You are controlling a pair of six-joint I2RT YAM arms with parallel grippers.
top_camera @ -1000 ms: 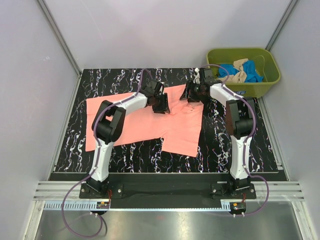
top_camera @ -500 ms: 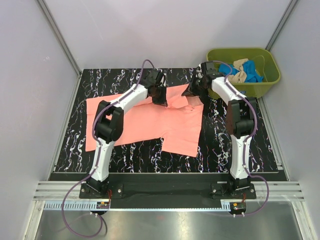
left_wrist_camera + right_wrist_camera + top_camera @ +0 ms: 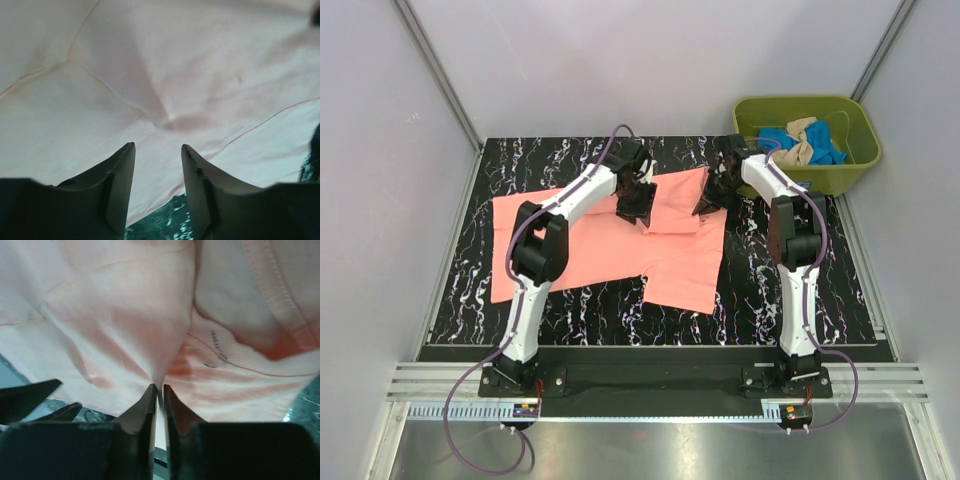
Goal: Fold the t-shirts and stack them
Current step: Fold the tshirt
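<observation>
- The right gripper (image 3: pixel 159 387) has its fingers pressed together on a raised pinch of the pink shirt (image 3: pixel 610 250). The left gripper (image 3: pixel 157 147) has its fingers apart with nothing between them and hovers just above the same cloth.
- The table (image 3: pixel 770 290) gives the shirt a flat surface to be folded on.
- The pink shirt lies spread across the table's middle. Its far edge is bunched and partly turned over between the two grippers, which suggests a fold in progress, with only the right corner gripped.
- The left arm (image 3: pixel 565 205) and right arm (image 3: pixel 790 230) both stretch away from their bases to the shirt's far edge, with wrists tipped down at the cloth. That probably lets them take matching corners.
- The tub (image 3: pixel 850 175) sits at the far right corner, beside the right arm.
- A blue shirt (image 3: pixel 823 152) and a beige shirt (image 3: pixel 803 138) lie crumpled in the tub, seemingly waiting their turn.
</observation>
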